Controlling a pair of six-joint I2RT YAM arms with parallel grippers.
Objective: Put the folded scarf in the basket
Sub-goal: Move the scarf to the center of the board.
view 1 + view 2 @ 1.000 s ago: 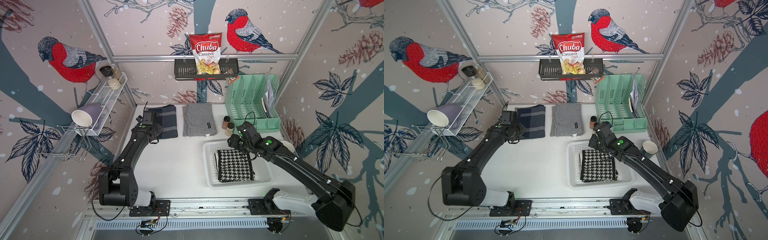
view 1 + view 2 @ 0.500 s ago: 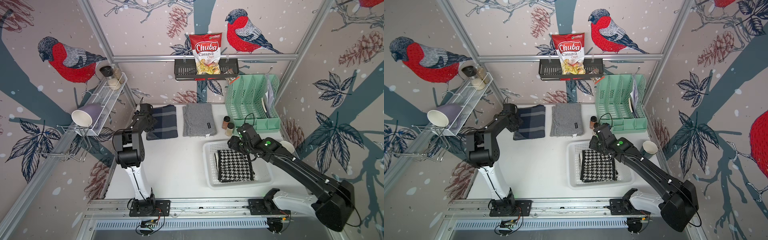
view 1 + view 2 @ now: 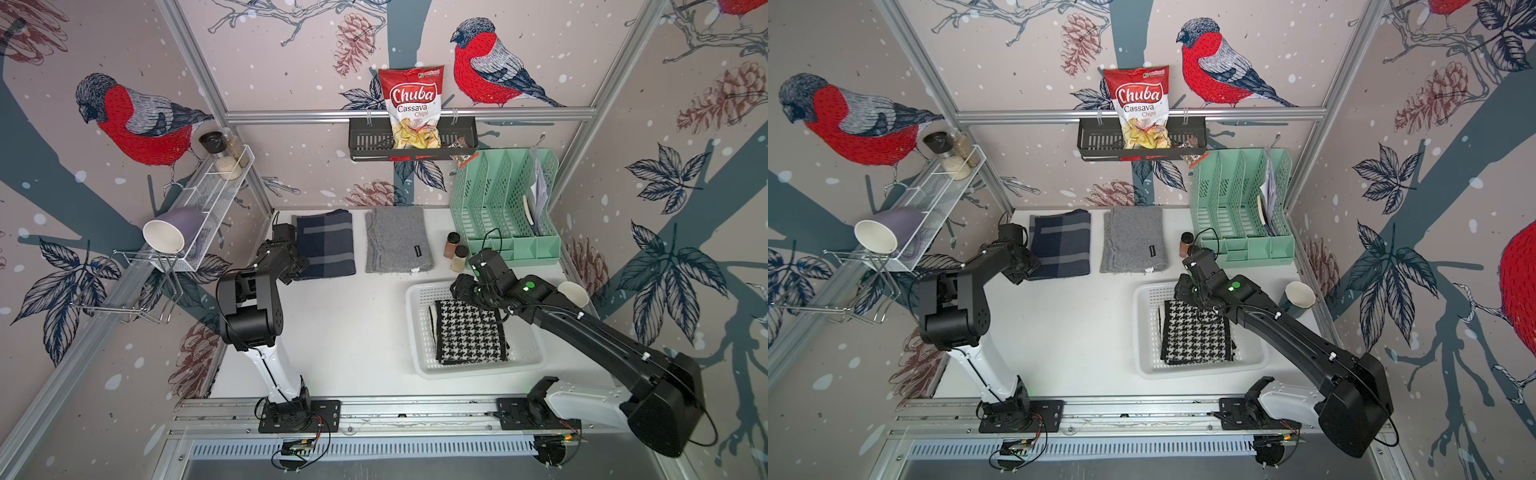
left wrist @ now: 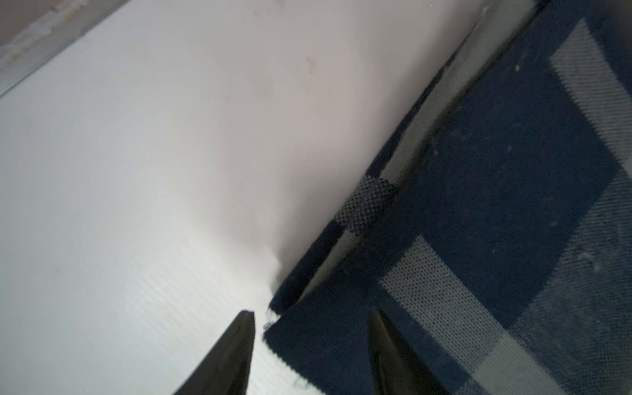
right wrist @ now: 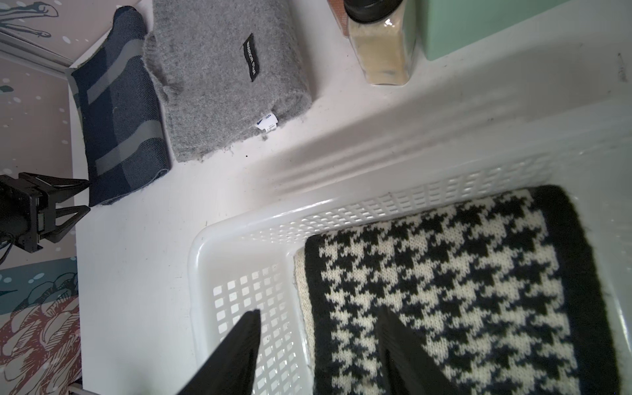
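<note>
White perforated plastic formed the basket [image 3: 419, 324], which stood on the near right part of the table [image 3: 353, 332]. A folded black-and-white houndstooth scarf [image 3: 469, 332] lay flat inside it, covering the middle of the floor and leaving bare mesh to its left and right. The right gripper [image 5: 318, 313] hovered over the basket's far left corner with its jaws parted and nothing between them. In the right wrist view, one finger sat over the bare mesh and the other over the scarf's edge. A cup [image 3: 573, 293] stood right of the basket, near the wall.

Farther back on the left, the left gripper [image 4: 312, 316] was at the near left corner of a folded navy checked scarf [image 3: 328, 245]. Its jaws stood apart and straddled that corner: one finger was over the bare table, the other over the cloth, and a gap showed between the table-side finger and the fabric. A folded grey scarf [image 3: 399, 241] lay just right of the navy one. Two spice jars [image 3: 456, 251] stood between the grey scarf and the mint-green organiser [image 3: 503, 208] at the far right. On the far wall, a black rack [image 3: 370, 143] carried a bag of cassava chips [image 3: 413, 108].
</note>
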